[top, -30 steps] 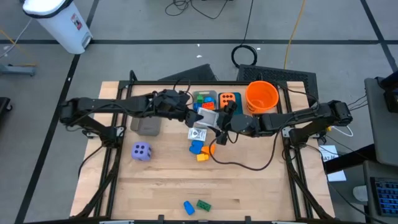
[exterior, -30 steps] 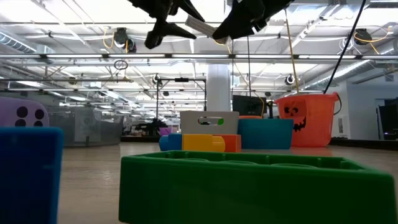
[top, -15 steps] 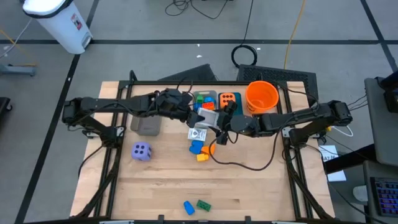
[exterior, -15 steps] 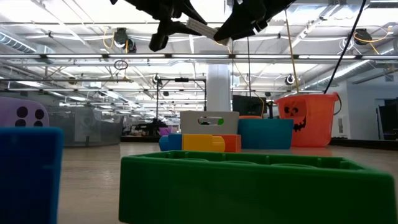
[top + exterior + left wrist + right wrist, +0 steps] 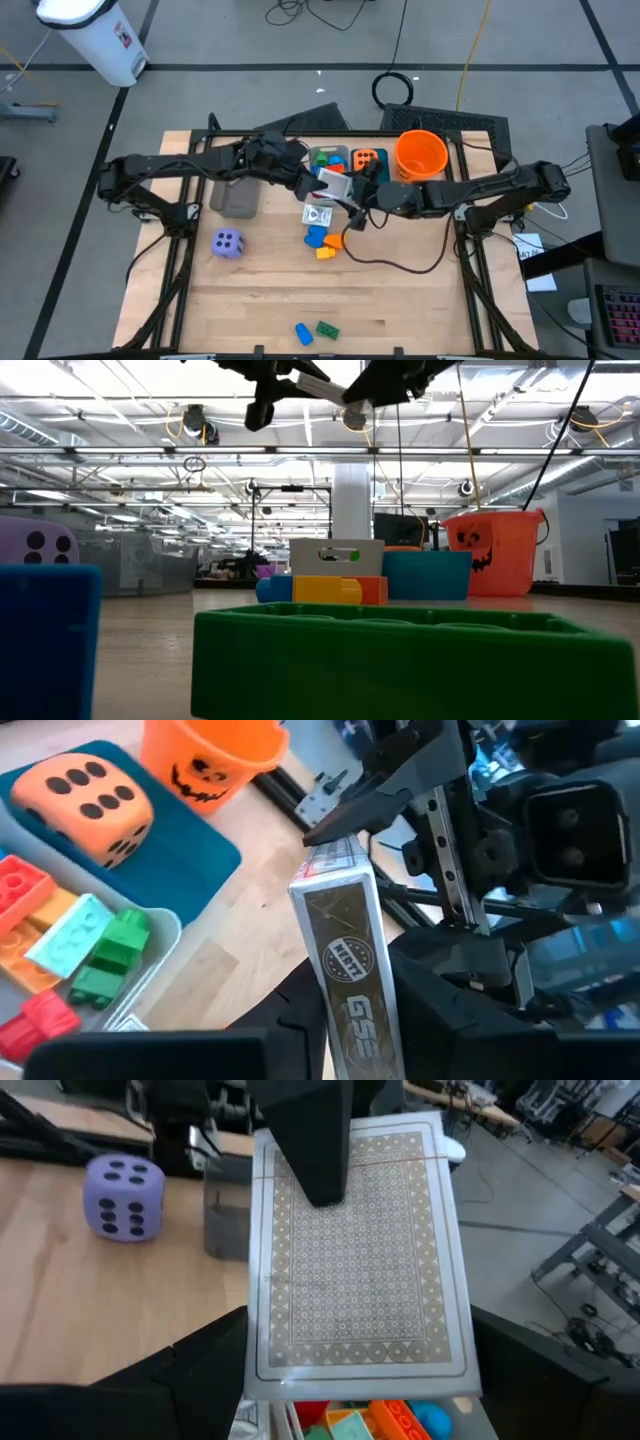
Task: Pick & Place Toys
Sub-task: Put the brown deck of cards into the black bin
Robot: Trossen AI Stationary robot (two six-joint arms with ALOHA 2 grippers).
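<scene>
Packet [image 5: 333, 183] hangs in mid-air above the table's middle, over the bricks [image 5: 320, 241], left gripper [image 5: 318, 186] clamped on it; right gripper [image 5: 352, 196] alongside, fingers spread around it.

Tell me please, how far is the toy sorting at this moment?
Done: an orange die lies in the teal bin, and bricks lie in the pale bin beside it. In hand: the left gripper is shut on a card pack above the table, with the right gripper at it too. Left: the purple die, a white packet, the loose bricks and two front bricks.
</scene>
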